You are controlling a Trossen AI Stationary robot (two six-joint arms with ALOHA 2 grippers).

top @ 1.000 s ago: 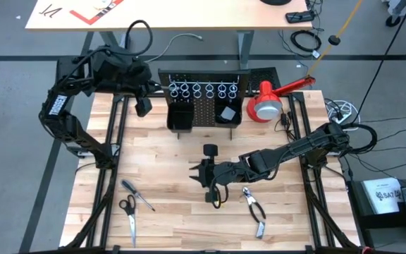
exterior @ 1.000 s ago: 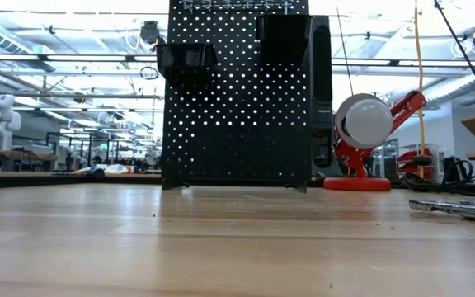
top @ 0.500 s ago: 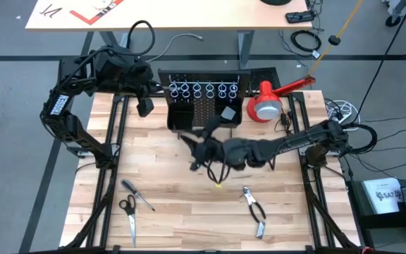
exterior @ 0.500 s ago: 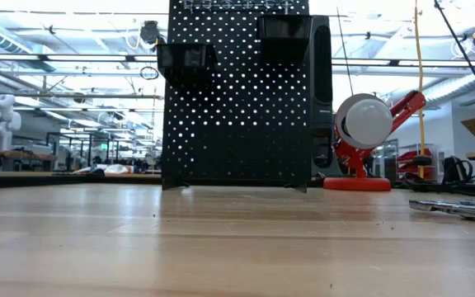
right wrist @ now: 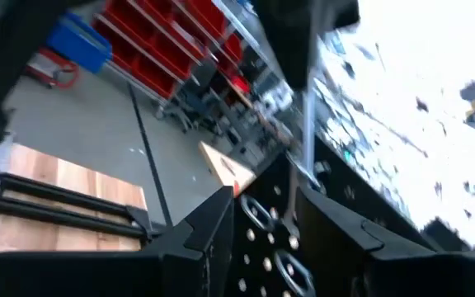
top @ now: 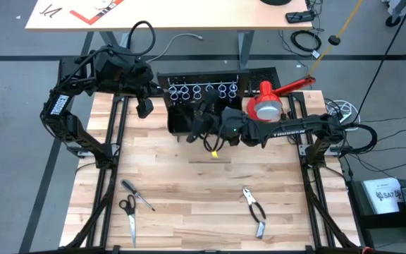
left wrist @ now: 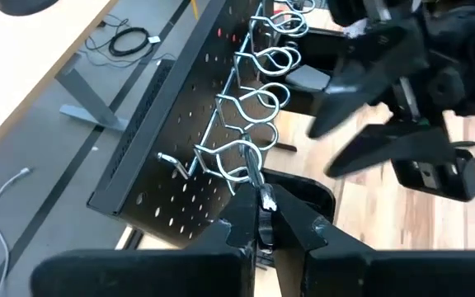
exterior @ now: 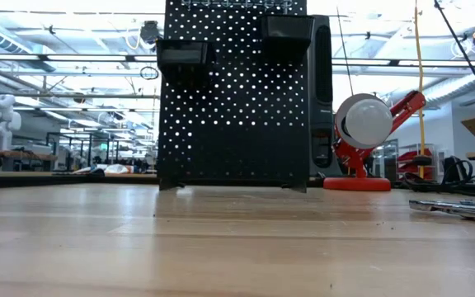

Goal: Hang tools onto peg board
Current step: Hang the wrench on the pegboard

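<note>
Now the right claw (top: 201, 121) is part open and empty at the peg board (top: 204, 101), twelve o'clock, aiming for its rings (top: 197, 89); left claw (left wrist: 264, 216) closed

My table (top: 182, 190) is a pale wooden slab of butcher-block planks. The peg board (top: 210, 106) stands upright at its far edge, and just beside it the red lamp (top: 266, 106) sits on its round base. On the near left lie the screwdriver (top: 138, 195) and the scissors (top: 128, 215), close together. The pliers (top: 254, 203) lie near right.
</note>
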